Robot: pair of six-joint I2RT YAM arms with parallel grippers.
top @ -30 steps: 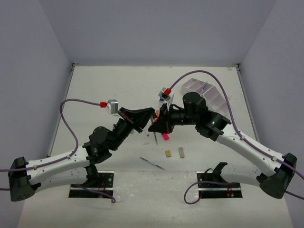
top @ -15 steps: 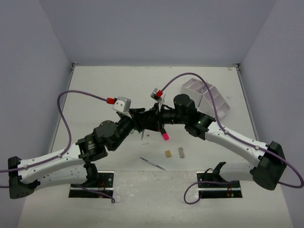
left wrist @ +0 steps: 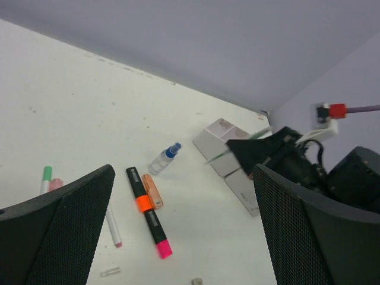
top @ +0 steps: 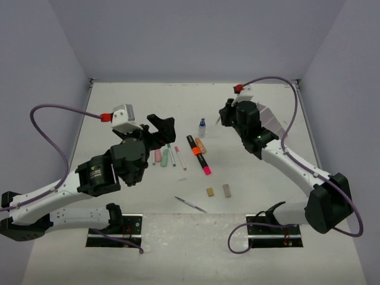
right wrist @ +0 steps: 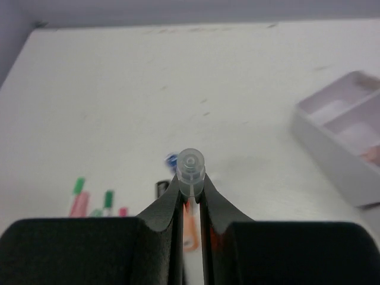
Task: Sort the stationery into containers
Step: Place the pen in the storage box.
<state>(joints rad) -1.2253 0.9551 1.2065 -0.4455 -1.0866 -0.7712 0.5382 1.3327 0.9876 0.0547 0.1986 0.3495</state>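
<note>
My right gripper [right wrist: 190,181] is shut on a thin pen with a clear end cap [right wrist: 190,166], held in the air. In the top view it [top: 225,114] hangs just left of the white containers [top: 272,122], which its arm mostly hides. My left gripper [top: 162,127] is open and empty above the loose stationery. On the table lie a black marker with an orange band and pink tip [top: 199,154], an orange highlighter [top: 200,145], a blue-capped bottle [top: 202,124], pink and green highlighters [top: 160,157] and thin pens [top: 180,158].
Two small erasers [top: 209,192] [top: 226,190] and a dark thin pen [top: 191,205] lie toward the near edge. In the left wrist view the containers [left wrist: 228,167] sit right of the bottle [left wrist: 164,159]. Side walls bound the table.
The grippers were together at mid-table. The left has opened, let go and drawn back left. The right has swung back and right toward the containers with the pen.
</note>
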